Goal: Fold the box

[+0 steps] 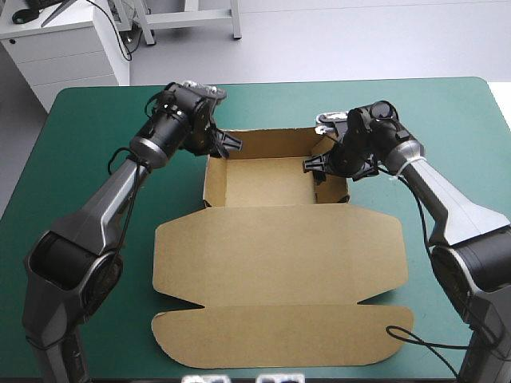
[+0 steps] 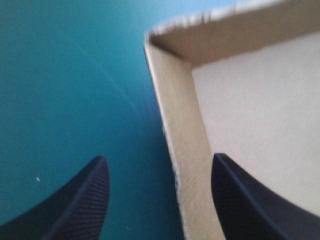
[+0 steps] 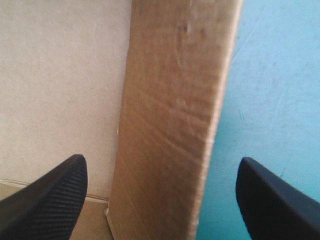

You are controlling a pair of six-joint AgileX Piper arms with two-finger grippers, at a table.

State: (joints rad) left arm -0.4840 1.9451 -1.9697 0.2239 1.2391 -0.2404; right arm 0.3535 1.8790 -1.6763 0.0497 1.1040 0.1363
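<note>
The box (image 1: 279, 263) on the surface (image 1: 80, 120), walls up, lid flat.
Both spread wide: the left pincer (image 2: 156, 162) straddles its left wall, the right pincer (image 3: 162, 161) its right wall.

The box (image 1: 279, 263) is matt brown board, its cut edges rough and fibrous. The teal-green surface (image 1: 88, 136) looks smooth. Black fingers (image 2: 82, 202) are finely ribbed.

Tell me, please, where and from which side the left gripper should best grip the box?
Probably by its upright left wall, from above, one finger inside the tray, one outside. The lid lies too flat; this wall is a thin standing sheet with a free top edge, and the open left gripper straddles it.
</note>
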